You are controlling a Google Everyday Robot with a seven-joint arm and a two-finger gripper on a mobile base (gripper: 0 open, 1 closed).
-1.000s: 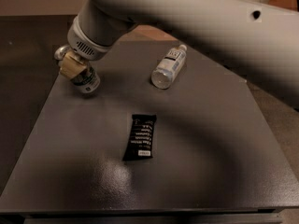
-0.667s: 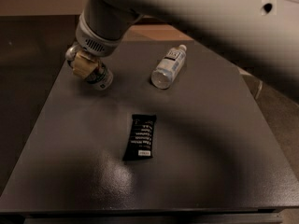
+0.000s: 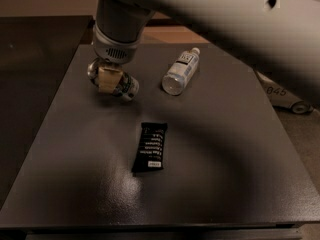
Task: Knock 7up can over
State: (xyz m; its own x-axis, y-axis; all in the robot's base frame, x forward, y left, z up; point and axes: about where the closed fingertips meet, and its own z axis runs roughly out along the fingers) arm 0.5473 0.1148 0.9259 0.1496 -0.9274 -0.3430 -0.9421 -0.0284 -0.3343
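Observation:
The 7up can (image 3: 126,84) is held tilted above the dark table (image 3: 230,164) at the back left. Its silver end points right and toward me, and green and white show on its side. My gripper (image 3: 106,78) hangs from the big grey arm (image 3: 200,9) and sits right against the can's left part, covering it with a tan pad.
A clear plastic water bottle (image 3: 180,71) lies on its side right of the can. A flat black snack bar wrapper (image 3: 151,147) lies in the table's middle. A grey object marked 045 (image 3: 282,96) sits beyond the right edge. The arm spans the top of the view.
My gripper and the can have moved together to the right, toward the water bottle. The bottle and the wrapper have not moved.

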